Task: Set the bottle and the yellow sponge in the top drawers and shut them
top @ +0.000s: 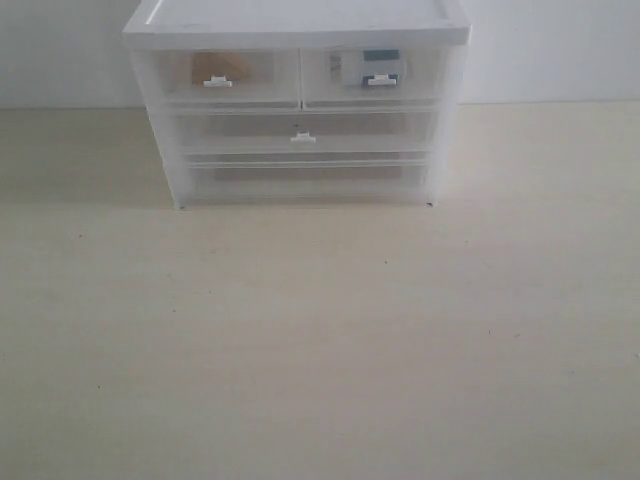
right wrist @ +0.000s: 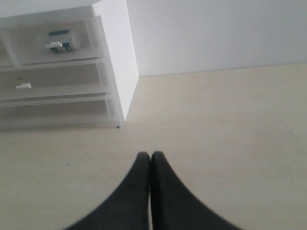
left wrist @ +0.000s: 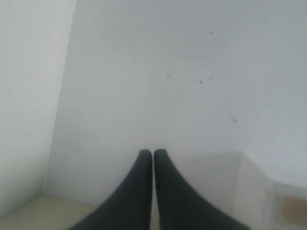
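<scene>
Left tool (left wrist: 153, 154), right tool (right wrist: 150, 155) sit pressed together; yellow sponge (top: 215, 65), bottle (top: 372, 65) look blurred inside top drawers (top: 270, 82).

Whitish bottle (top: 377, 60) with teal-and-white label, mustard-yellow sponge (top: 215, 65), white unit (top: 300, 24), cream table (top: 320, 340).

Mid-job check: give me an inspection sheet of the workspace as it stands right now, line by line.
Surface: pale table; white drawer unit stands at its back.
Job's things: yellow sponge inside the left top drawer; bottle inside the right top drawer; both drawers look closed.
Clutter: nothing seen.
Hands: left hand shut, empty; right hand shut, empty; neither shows in the exterior view.
Cables: nothing seen.
Surroundings: plain white wall behind the unit.
</scene>
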`<state>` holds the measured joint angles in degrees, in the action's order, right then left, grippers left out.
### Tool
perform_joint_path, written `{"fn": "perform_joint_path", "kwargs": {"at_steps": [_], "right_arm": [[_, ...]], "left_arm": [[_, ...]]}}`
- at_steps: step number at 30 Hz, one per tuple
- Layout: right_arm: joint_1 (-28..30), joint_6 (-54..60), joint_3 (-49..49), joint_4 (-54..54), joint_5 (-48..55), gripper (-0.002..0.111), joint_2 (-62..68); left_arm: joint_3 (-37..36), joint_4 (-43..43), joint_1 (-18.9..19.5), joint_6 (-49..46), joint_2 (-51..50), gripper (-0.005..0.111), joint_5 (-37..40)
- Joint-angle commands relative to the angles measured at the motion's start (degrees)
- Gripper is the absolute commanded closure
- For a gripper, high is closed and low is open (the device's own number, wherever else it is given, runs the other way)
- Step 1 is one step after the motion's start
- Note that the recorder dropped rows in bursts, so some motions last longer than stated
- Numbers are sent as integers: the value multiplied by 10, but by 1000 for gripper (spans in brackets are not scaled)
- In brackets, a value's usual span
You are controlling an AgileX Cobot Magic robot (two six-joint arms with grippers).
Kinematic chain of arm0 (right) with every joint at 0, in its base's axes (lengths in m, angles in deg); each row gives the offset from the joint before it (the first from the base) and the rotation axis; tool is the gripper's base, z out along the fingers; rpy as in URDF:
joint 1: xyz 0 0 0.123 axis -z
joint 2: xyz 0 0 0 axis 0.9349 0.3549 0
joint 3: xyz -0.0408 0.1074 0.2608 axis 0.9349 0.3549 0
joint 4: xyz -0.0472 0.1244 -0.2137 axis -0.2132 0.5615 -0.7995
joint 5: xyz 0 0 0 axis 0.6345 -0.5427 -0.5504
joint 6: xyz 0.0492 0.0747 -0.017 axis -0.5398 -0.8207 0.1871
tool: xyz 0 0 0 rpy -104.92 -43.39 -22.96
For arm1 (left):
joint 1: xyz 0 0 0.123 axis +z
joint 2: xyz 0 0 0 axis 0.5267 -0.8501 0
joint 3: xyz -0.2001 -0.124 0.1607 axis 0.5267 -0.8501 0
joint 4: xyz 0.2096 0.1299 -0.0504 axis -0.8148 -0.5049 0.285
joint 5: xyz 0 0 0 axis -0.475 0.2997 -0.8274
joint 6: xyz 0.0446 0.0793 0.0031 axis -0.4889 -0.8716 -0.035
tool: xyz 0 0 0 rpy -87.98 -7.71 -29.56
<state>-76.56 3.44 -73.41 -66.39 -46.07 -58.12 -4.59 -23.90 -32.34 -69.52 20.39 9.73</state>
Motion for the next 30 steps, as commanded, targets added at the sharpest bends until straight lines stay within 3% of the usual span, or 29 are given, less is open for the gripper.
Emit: {"fn": "perform_joint_path", "kwargs": {"at_steps": [1,4,8,12,23,27,30], "right_arm": [[4,-3,-1,0,-2,109,-3],[4,-3,-1,0,-2,109,-3],[4,-3,-1,0,-2,109,-3],[4,-3,-1,0,-2,109,-3],[4,-3,-1,0,-2,109,-3],[4,-3,-1,0,-2,109,-3],[4,-3,-1,0,-2,109,-3]], "left_arm": [[-4,-113,12,-39,48,103,154],[-4,-139,44,-32,61,103,231],[-4,-156,96,-9,61,103,276],[-4,-220,131,67,61,103,327],[-4,-274,135,152,61,103,356],[-4,-331,135,242,61,103,377],[-4,-336,135,253,61,103,378]]}}
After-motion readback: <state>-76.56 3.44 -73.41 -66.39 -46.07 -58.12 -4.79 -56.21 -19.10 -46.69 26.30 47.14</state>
